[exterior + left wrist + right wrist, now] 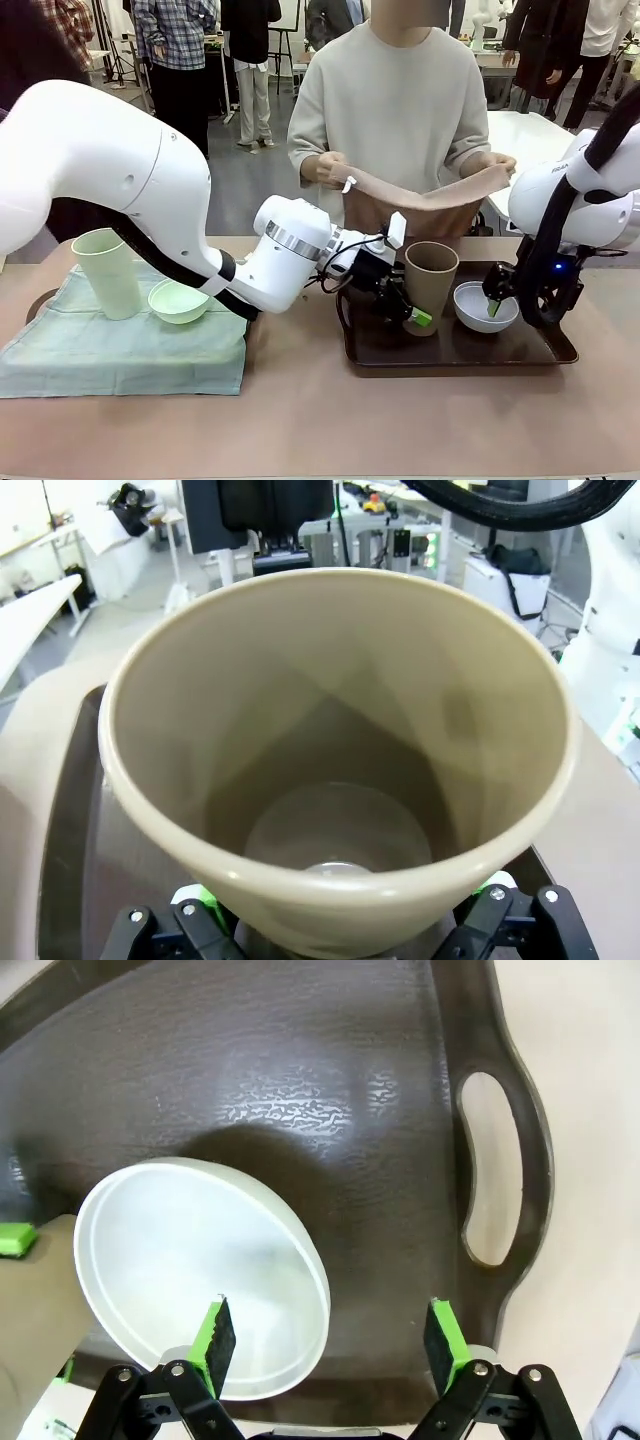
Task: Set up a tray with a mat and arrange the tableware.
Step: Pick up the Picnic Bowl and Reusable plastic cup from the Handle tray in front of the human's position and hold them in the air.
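Brown tumbler [432, 275], pale bowl [470, 306] on tray [450, 352], brown mat [430, 200] unlaid; left end effector [410, 310], right end effector [328, 1345] open astride them.

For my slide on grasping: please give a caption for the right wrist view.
Open right tool straddles the rim of the pale bowl on the dark tray.

White arms [100, 160], black green-padded fingers [215, 1345]
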